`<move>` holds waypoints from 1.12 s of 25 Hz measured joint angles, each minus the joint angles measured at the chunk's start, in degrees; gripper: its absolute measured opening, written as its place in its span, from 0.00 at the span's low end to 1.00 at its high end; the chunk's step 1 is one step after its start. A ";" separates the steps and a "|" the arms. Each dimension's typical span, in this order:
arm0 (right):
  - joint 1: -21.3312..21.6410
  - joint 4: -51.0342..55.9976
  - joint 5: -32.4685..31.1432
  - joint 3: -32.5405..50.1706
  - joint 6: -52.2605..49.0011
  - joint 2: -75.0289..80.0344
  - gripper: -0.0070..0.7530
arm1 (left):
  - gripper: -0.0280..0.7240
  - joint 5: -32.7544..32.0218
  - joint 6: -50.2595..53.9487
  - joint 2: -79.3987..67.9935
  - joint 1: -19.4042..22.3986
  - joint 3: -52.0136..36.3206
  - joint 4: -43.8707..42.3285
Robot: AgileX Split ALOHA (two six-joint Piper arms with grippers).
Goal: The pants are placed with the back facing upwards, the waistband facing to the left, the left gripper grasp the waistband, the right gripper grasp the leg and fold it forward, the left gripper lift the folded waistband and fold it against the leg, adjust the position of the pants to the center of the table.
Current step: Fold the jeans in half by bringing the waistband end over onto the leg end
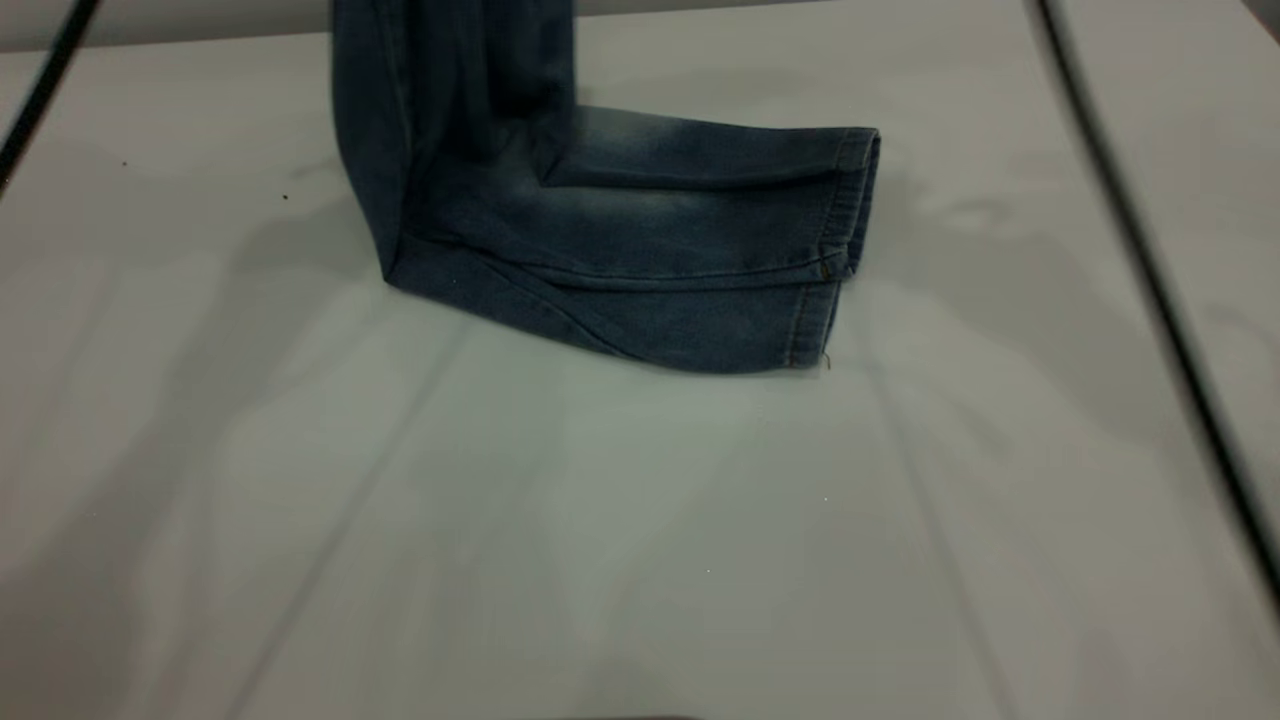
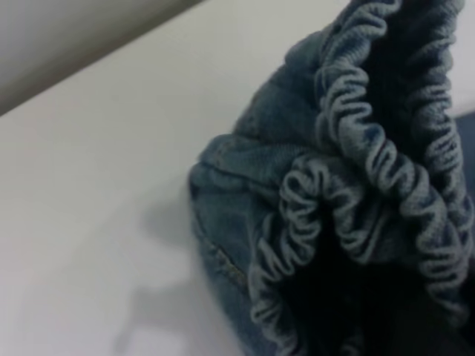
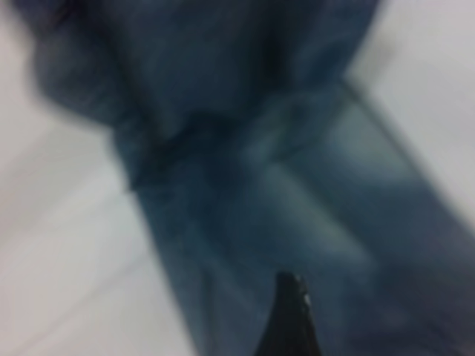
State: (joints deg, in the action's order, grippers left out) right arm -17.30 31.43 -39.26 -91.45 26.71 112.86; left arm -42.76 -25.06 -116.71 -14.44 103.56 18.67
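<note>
The pants (image 1: 620, 230) are seen on the far part of the table (image 1: 640, 520), made of blue denim with pale faded patches. The two legs are laid one on the other, flat, with the stitched hems (image 1: 845, 225) pointing to the right in the exterior view. The upper part of the garment is raised steeply from the tabletop and goes out of the picture at the top, so a sharp fold is formed at the left end. In the left wrist view the waistband (image 2: 371, 193) is shown very near: a gathered, finely puckered elastic band, bent into soft loops. The left gripper is not seen in any picture. Of the right gripper only a dark pointed tip (image 3: 291, 319) is shown above the denim; its state cannot be told.
</note>
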 joint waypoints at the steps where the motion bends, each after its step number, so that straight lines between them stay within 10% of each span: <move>1: 0.78 -1.21 -0.07 0.04 -1.61 -1.01 0.65 | 0.16 -0.13 -0.12 0.00 -0.98 0.00 0.00; 19: 5.95 -3.16 -3.40 0.07 -4.52 -8.48 0.65 | 0.18 2.68 -0.58 -11.36 -17.97 0.19 -0.07; 28: 5.95 -3.25 -3.77 0.07 -4.52 -8.48 0.65 | 0.55 3.22 -4.36 -12.18 -18.86 0.30 -0.01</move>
State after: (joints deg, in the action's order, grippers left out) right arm -11.34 28.18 -43.03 -91.38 22.19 104.38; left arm -39.54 -29.42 -128.88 -33.30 103.85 18.66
